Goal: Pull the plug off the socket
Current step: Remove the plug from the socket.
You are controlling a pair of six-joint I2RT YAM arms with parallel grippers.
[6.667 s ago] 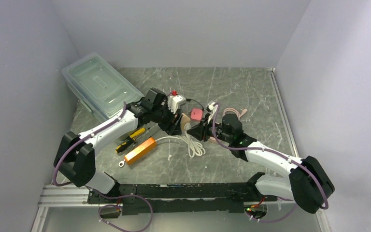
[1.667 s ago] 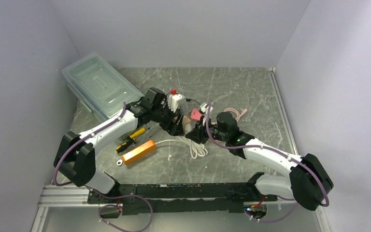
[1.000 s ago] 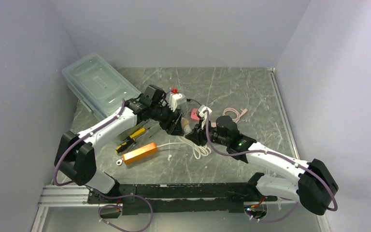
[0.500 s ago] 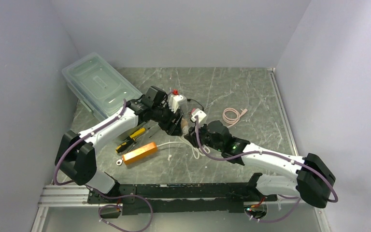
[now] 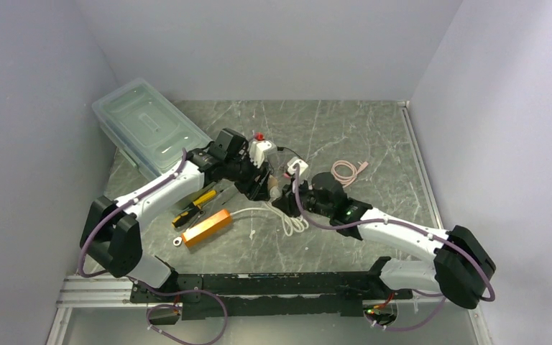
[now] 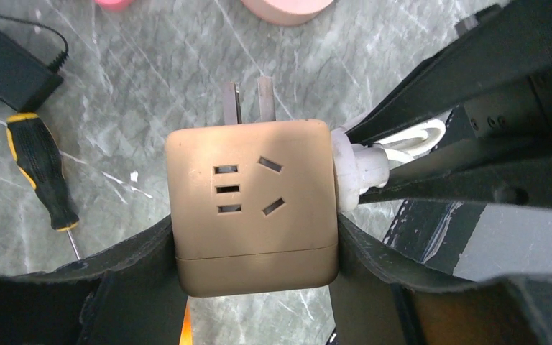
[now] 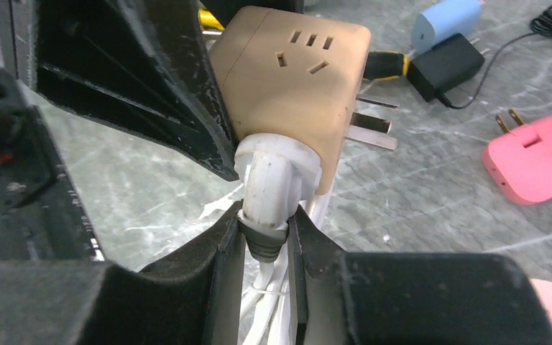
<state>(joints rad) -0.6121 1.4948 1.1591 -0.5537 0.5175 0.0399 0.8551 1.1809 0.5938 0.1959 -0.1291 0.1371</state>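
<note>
- The left jaws are closed on the tan socket cube, one finger flat against each of two opposite sides. Its outlet face is turned toward the wrist camera, and its own bare prongs point away from the jaws.
- The white plug sits in a side face of the cube that the left fingers leave free. Its collar looks flush to that face, so I judge it fully seated.
- The right jaws are nearly closed and pinch the plug at its narrow neck, just behind the white body. The cord runs back between the fingers.
- The plug's long axis runs straight ahead from the right jaws into the cube, in line with their reach and crossways to the left jaws' reach.
- The pull should therefore go straight back along the right jaws' own line while the left jaws hold the cube firm; any sideways pull risks binding the pins.
</note>
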